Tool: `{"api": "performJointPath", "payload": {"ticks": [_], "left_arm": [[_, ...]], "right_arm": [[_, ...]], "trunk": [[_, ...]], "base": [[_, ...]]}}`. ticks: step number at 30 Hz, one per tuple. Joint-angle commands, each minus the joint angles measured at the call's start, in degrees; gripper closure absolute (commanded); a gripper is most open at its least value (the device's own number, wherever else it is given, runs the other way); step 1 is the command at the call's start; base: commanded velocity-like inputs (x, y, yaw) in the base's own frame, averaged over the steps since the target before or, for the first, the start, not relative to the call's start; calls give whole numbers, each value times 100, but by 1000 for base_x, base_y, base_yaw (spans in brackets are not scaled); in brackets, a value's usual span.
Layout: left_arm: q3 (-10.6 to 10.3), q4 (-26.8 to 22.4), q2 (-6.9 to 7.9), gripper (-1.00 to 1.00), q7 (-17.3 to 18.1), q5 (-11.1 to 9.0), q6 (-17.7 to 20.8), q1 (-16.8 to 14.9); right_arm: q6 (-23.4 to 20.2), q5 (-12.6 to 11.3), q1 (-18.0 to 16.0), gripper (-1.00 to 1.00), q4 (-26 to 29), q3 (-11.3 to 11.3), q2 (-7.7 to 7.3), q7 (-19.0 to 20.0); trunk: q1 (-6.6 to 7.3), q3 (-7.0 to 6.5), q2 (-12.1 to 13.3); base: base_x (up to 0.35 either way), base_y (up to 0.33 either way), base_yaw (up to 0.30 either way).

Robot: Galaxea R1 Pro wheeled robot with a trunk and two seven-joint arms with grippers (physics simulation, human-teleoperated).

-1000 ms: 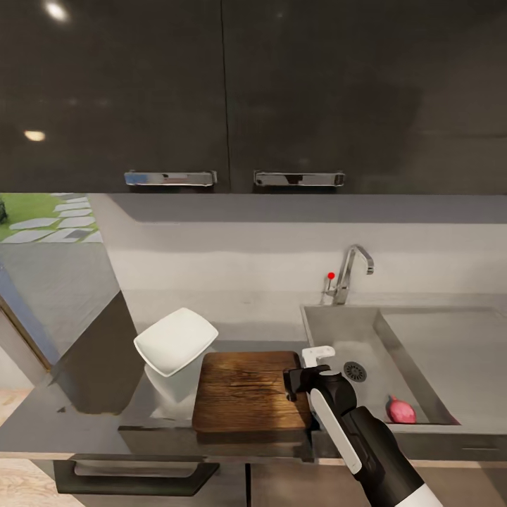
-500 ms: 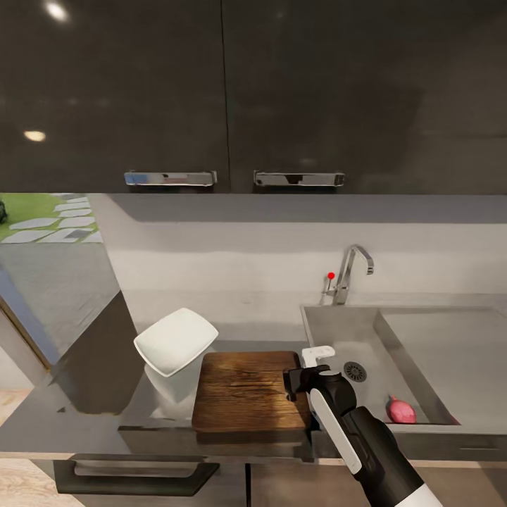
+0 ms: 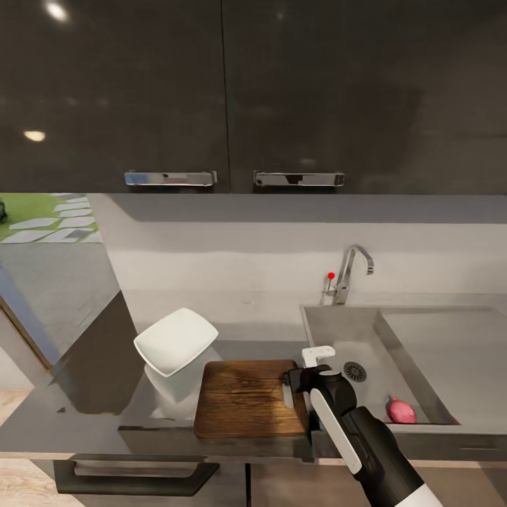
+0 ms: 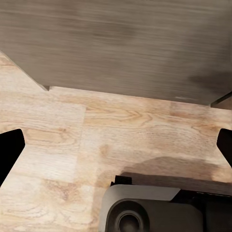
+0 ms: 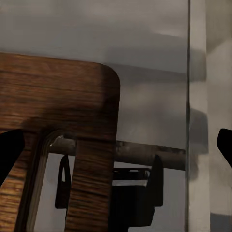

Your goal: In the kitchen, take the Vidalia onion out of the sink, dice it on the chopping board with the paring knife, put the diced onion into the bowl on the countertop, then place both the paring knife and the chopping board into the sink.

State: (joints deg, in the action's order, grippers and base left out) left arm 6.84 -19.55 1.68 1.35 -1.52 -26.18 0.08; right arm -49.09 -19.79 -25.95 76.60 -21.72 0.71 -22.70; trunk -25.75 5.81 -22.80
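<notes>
Meanwhile the right pincer [image 3: 301, 372] hangs at the chopping board [image 3: 246, 398]'s slot end by the sink [image 3: 331, 331]; grip unclear. Vidalia onion [image 3: 401, 410] awaits: likely reach there next.

Dark glossy wall cabinets [image 3: 225, 91] fill the upper part of the head view, their two doors meeting at a centre seam, each with a chrome bar handle [image 3: 170, 178] near its lower edge. Ceiling lights reflect as bright spots [image 3: 55, 10] on the left door. Below the cabinets runs a pale grey backsplash [image 3: 282, 246], and below that a grey countertop [image 3: 91, 408]. Under the countertop's front edge sits a drawer with a dark handle [image 3: 134, 475]. Left of the backsplash, a window [image 3: 49, 218] shows grass and paving stones. The left wrist view looks onto a light wood plank floor [image 4: 96, 135] meeting a dark cabinet front [image 4: 121, 43].
</notes>
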Motion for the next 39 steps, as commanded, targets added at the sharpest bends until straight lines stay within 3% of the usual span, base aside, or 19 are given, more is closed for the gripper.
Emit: {"api": "performJointPath", "payload": {"ticks": [1, 23, 39], "left_arm": [[11, -6, -1, -100, 14, -15, -8, 1], [11, -3, -1, -100, 14, -22, -5, 1], [11, -3, -1, -100, 14, -22, -9, 1]], "right_arm": [[-13, -60, -7, -100, 4, -8, 0, -59], [-19, -66, -7, -100, 191, 10, 8, -68], [-14, -68, -7, -100, 258, 131, 8, -68]], "trunk": [[-4, 11, -12], [-4, 7, -12], [-4, -124, -12]], "base": [[0, 0, 0], [0, 0, 0], [0, 0, 0]]}}
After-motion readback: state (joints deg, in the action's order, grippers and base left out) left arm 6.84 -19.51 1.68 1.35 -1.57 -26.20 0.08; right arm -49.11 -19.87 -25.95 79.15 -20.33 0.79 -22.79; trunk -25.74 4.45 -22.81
